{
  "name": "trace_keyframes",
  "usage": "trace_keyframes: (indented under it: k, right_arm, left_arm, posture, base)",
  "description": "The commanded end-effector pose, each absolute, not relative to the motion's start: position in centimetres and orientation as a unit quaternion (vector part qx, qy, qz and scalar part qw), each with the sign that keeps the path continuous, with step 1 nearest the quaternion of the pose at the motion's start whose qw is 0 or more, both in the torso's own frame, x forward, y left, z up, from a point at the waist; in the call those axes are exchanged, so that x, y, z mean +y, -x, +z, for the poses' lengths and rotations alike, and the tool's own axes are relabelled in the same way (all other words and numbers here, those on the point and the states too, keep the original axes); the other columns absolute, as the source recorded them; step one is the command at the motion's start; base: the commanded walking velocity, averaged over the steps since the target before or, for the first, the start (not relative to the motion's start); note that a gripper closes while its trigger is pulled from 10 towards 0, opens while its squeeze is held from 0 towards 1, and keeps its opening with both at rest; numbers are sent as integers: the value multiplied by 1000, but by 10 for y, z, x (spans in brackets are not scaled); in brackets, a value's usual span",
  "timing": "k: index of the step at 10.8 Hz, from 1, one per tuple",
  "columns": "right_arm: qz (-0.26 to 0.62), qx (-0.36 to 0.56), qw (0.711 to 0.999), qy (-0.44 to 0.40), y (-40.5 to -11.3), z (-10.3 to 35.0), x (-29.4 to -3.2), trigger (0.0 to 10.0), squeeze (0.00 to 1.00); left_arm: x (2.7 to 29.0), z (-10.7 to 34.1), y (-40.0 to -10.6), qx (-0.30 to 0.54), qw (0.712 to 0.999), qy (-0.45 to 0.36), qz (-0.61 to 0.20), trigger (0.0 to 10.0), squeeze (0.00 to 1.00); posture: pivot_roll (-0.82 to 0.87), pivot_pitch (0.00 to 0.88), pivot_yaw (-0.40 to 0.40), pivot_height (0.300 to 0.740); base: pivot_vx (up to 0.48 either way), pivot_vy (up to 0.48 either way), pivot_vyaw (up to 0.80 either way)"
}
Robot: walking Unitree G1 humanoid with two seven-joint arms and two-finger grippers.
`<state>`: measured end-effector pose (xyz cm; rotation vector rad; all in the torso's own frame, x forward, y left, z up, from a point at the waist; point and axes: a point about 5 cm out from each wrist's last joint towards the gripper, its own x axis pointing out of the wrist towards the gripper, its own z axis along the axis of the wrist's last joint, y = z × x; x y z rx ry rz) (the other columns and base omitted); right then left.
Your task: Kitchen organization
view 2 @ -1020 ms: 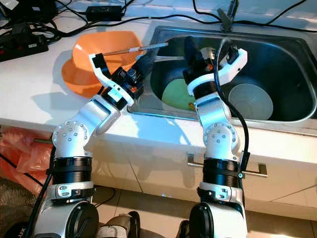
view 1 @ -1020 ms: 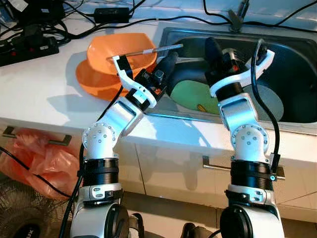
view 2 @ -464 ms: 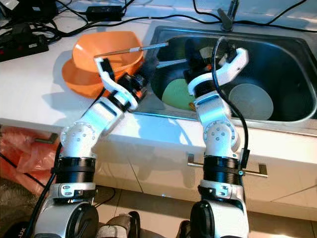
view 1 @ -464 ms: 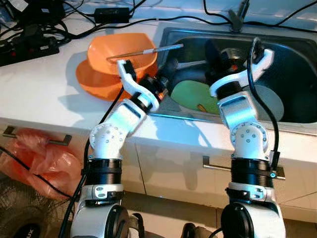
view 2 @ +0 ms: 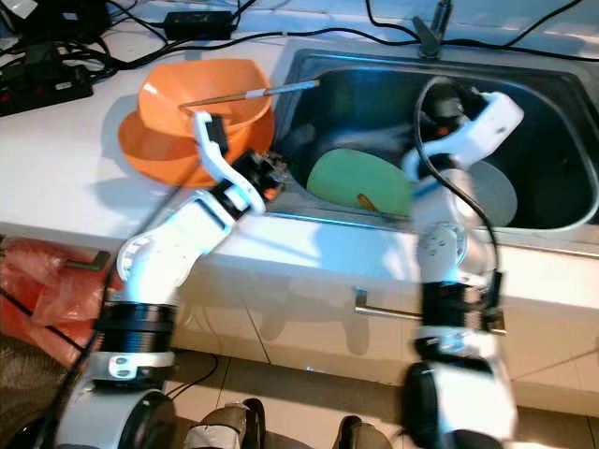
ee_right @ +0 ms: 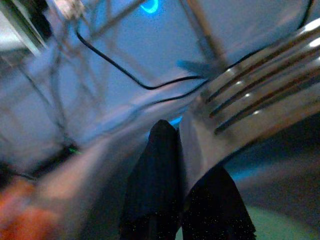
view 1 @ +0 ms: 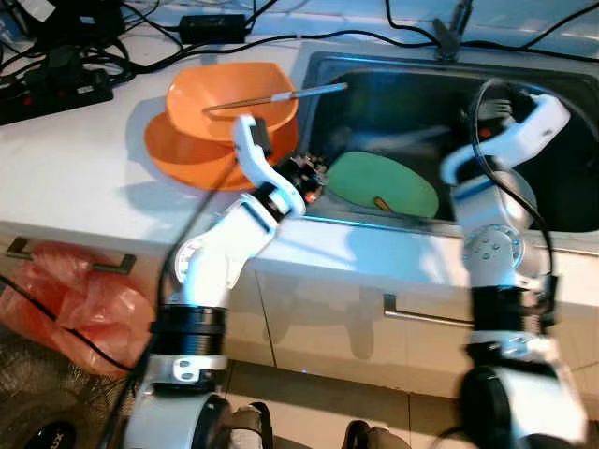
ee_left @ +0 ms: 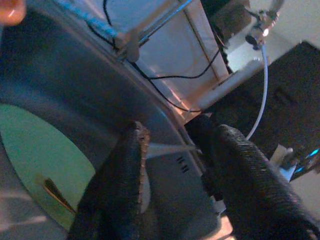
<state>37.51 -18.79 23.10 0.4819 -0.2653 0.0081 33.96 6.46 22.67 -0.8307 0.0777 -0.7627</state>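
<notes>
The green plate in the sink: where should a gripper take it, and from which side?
Probably by the near rim of the green plate, coming from above on the counter side. It lies nearly flat in the sink, so only its edge gives a hold; a small orange scrap sits on it.

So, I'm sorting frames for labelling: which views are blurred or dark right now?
Both eye views: right arm smeared by motion, the orange bowl and sink sharp. Right wrist view: heavily blurred, blue-tinted, though the fork between the fingers reads. Left wrist view: soft and dim; the green plate is still discernible.
</notes>
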Motion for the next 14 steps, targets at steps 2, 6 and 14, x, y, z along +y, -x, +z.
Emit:
trace_keyframes:
  k: [2,6,14]
  right_arm:
    - [-2,-87,990,-109,-382,213,-190,0,0]
    - [51,-6,999,-9,-392,184,-193,10000,0]
    - [51,30,997,56,-402,180,-202,10000,1000]
  left_arm:
    - [64,235,-334,20,871,308,-382,10000,1000]
    - [67,245,-327,-16,902,165,-399,10000,1000]
    - [78,241,-325,-15,921,64,-385,10000,1000]
  posture:
    - [121,151,32,740]
    - [139,153,27,740]
    - [160,168,29,740]
  base:
    - [0,0,0]
    - [0,0,0]
    - [0,0,0]
